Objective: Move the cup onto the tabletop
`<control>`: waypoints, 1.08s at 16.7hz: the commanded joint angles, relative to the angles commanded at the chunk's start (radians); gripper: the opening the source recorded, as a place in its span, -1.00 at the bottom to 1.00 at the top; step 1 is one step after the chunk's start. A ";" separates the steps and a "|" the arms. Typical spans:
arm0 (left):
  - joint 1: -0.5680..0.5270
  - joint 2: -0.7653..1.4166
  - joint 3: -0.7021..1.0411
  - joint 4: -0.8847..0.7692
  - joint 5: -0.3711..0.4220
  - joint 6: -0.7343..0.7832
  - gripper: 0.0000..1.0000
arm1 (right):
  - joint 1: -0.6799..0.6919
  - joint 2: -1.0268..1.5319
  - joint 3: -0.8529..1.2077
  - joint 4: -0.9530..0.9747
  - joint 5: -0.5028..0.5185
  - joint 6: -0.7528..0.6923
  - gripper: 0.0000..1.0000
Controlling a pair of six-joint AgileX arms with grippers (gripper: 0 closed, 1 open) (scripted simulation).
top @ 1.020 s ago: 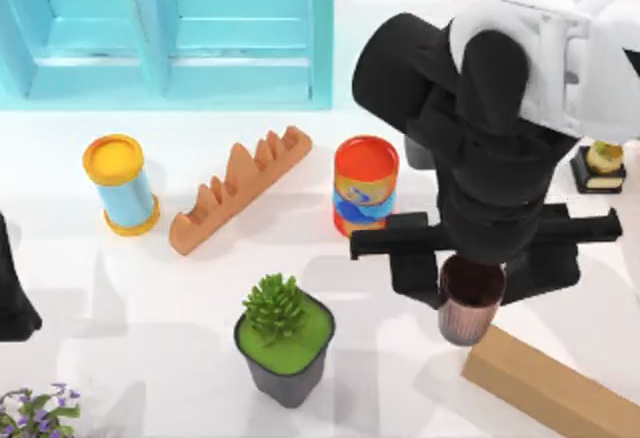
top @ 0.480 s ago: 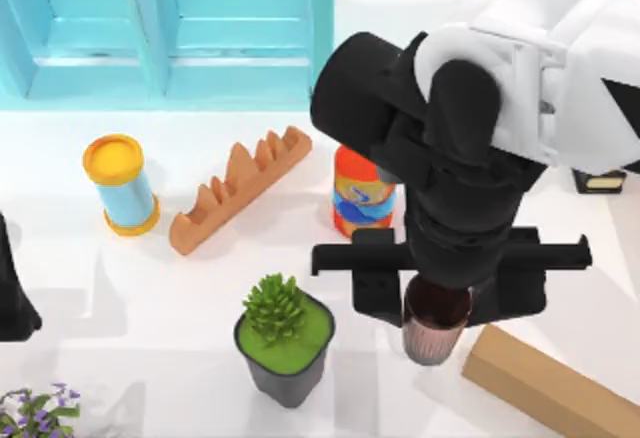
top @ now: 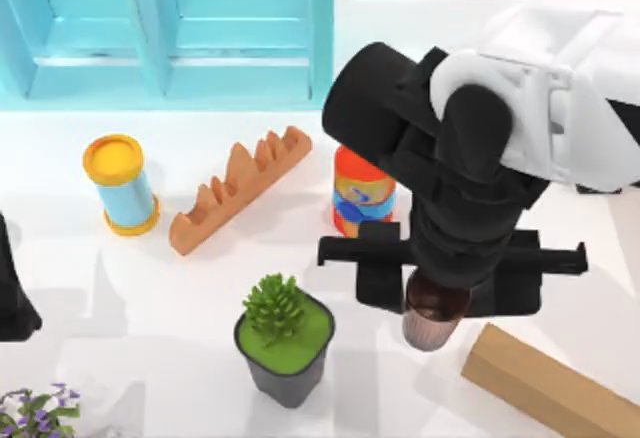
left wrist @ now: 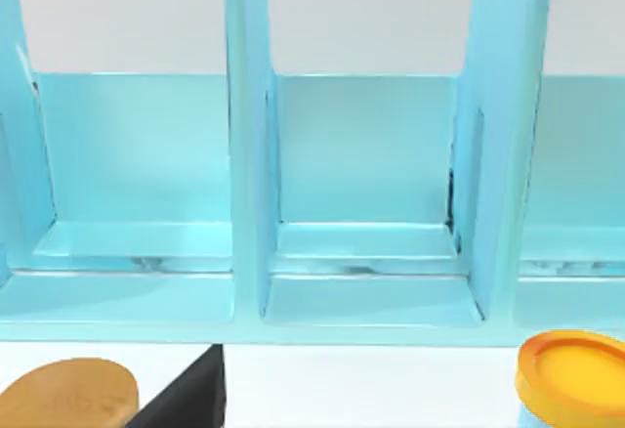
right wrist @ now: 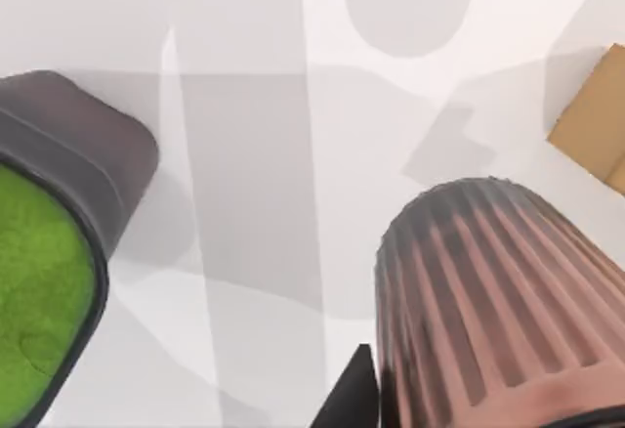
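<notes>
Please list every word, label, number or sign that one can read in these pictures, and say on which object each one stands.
There is no text that can be read.
Orange-red can with a blue band: a pale curved mark on the band, too blurred to read as a letter.
Small ribbed brown cup, turquoise cabinet, blue cylinder with a yellow lid: plain, no writing.

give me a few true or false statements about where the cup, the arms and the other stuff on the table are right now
1. The right gripper is at the cup, between the potted plant and the cardboard box. True.
2. The cup lies on its side inside the turquoise cabinet. False: it is upright over the white tabletop, well clear of the cabinet.
3. The orange can stands farther from the cabinet than the cup. False: the can is nearer the cabinet.
4. The left arm sits at the table's left edge, away from the cup. True.
5. The yellow-lidded blue cylinder stands left of the toothed orange block. True.
</notes>
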State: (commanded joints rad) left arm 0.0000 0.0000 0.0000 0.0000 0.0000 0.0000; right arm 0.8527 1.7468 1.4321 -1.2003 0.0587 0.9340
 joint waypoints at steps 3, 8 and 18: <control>0.000 0.000 0.000 0.000 0.000 0.000 1.00 | 0.009 0.000 -0.075 0.060 -0.011 -0.007 -1.00; 0.000 0.000 0.000 0.000 0.000 0.000 1.00 | 0.030 0.057 -0.127 0.127 -0.046 -0.038 -1.00; 0.000 0.000 0.000 0.000 0.000 0.000 1.00 | 0.030 0.057 -0.127 0.127 -0.046 -0.038 0.06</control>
State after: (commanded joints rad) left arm 0.0000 0.0000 0.0000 0.0000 0.0000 0.0000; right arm 0.8824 1.8036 1.3056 -1.0733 0.0126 0.8961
